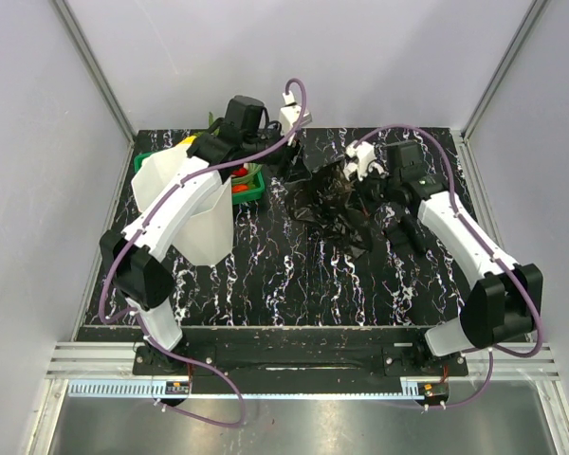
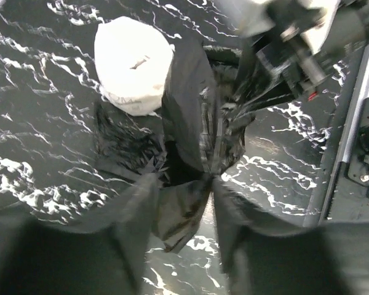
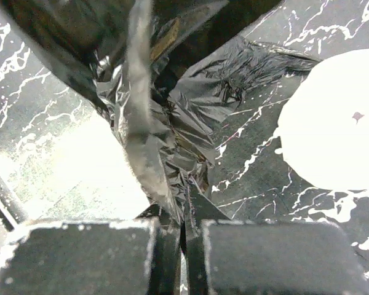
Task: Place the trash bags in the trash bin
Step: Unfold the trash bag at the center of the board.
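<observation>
Film this thin likely weighs little, slips and billows. The trash bag [image 1: 332,204] bunches mid-table [image 1: 294,280], right of the trash bin [image 1: 209,237]. The right gripper [image 3: 184,224] pinches a gathered fold, the surest hold; the left gripper [image 2: 184,184] stands parted around film.

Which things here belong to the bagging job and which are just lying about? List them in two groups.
Belongs to the job:
- black trash bag, pinched in the right gripper
- white trash bin

Just lying about:
- white roll of plastic
- green basket of toy vegetables
</observation>
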